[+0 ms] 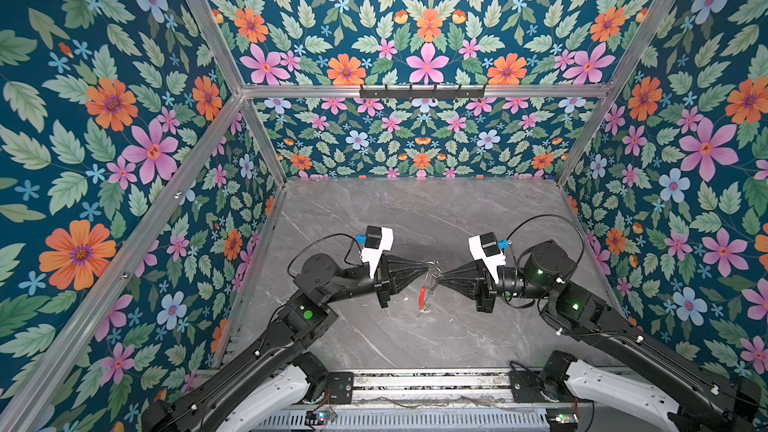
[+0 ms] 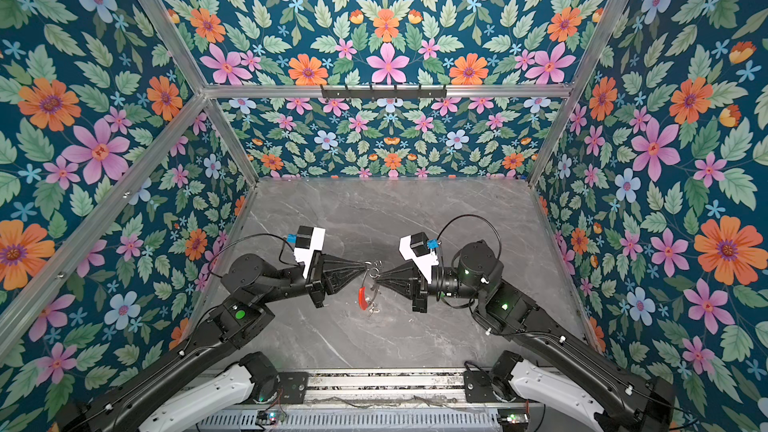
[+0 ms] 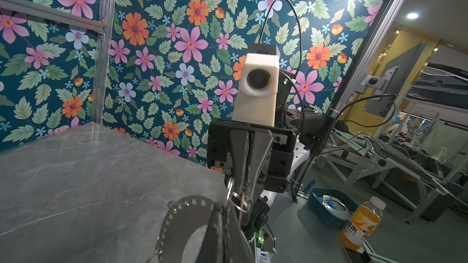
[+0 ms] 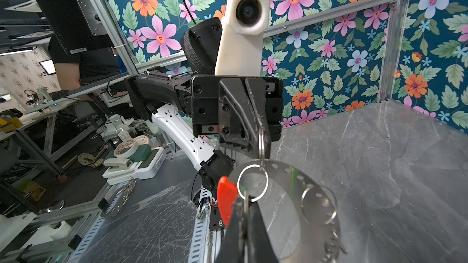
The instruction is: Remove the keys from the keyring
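Observation:
Both grippers meet tip to tip above the middle of the grey marble table (image 1: 374, 222). The keyring (image 1: 422, 296) hangs between them: a thin grey hoop with a red sleeve (image 2: 363, 297) and small split rings. My left gripper (image 1: 428, 266) is shut on one small ring of it, seen edge-on in the right wrist view (image 4: 261, 140). My right gripper (image 4: 244, 206) is shut on a thin silvery strip, seemingly a key (image 4: 246, 199), which hangs from another split ring (image 4: 253, 183). A perforated metal plate (image 3: 182, 213) hangs beside the left gripper (image 3: 226, 207).
Floral walls on an aluminium frame close the cell on three sides, with a black hook rail (image 1: 422, 91) on the back wall. Outside the cell stand a blue tub (image 3: 329, 206), an orange drink bottle (image 3: 359, 223) and a cluttered bench (image 4: 126, 148).

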{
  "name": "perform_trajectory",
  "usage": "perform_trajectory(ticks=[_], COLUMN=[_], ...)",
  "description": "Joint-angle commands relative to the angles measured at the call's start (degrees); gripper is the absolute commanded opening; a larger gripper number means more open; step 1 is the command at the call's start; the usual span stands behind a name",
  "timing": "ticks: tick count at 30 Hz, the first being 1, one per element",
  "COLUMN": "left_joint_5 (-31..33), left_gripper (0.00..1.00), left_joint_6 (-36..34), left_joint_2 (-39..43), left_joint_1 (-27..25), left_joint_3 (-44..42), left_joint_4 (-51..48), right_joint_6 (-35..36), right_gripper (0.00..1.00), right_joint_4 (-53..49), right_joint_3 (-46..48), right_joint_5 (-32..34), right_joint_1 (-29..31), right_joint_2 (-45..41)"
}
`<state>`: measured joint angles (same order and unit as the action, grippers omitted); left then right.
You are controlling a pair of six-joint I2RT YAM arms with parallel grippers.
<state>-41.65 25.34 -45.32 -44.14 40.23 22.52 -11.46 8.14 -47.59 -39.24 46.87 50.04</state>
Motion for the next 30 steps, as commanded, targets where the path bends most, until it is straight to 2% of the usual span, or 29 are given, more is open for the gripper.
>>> perform_trajectory(ticks=[1,10,18,30], left_joint_5=[6.96,13.76,16.75,19.06], left_gripper=[0.0,0.0,0.0,0.0], left_joint_6=[-1.75,-3.63,-4.99,-6.89], left_joint_2=[0.79,2.93,3.75,4.36], left_joint_1=[0.13,0.17,0.03,-0.24], left_joint_3=[0.55,0.29,0.36,0.37], left_joint_4=[0.41,-1.95,-3.68,-6.29], right_joint_6=[-1.66,-7.25,-7.45,-12.02], right_gripper=[0.0,0.0,0.0,0.0], right_joint_4=[2.62,8.36,8.62,14.04], right_joint_3=[0.21,0.95,0.14,0.5], right_joint_5=[-1.3,-0.25,1.8,2.56], right_joint_1=[0.4,1.35,4.99,5.5], right_joint_2=[0.19,2.07,3.55,4.98])
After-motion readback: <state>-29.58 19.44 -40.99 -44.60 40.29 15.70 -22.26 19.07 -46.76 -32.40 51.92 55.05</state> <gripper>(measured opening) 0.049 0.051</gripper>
